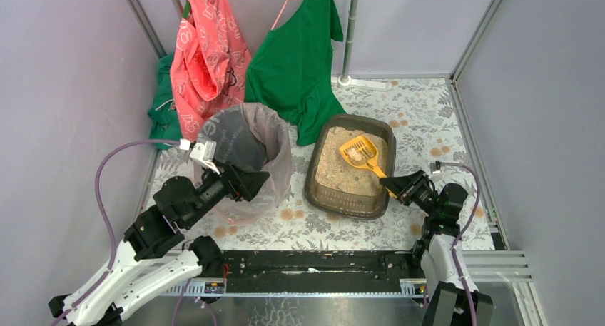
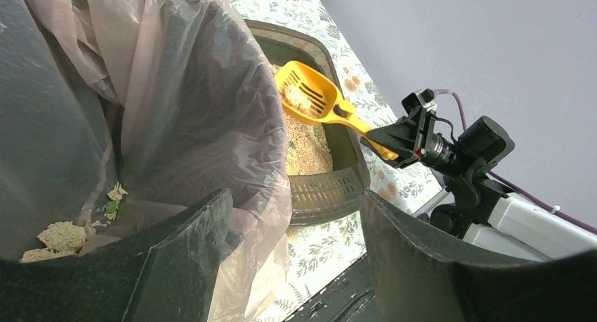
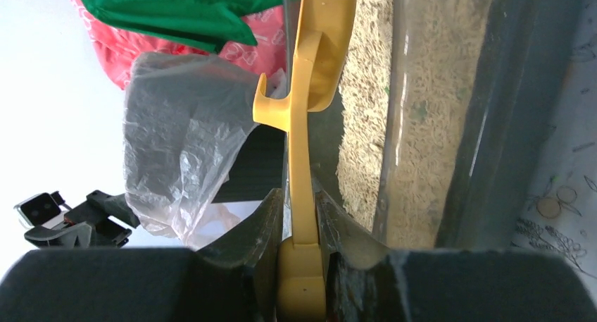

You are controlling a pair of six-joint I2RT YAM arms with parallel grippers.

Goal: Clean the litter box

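Pincer R tight on scoop; pincer L wide

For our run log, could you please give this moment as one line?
right claw: shut on scoop | scoop: loaded, over litter box | left claw: open at bin

We find only scraps of legible text in any view, such as a few letters on the grey bin bag — the white markings on the pink garment are mostly too blurred to read.
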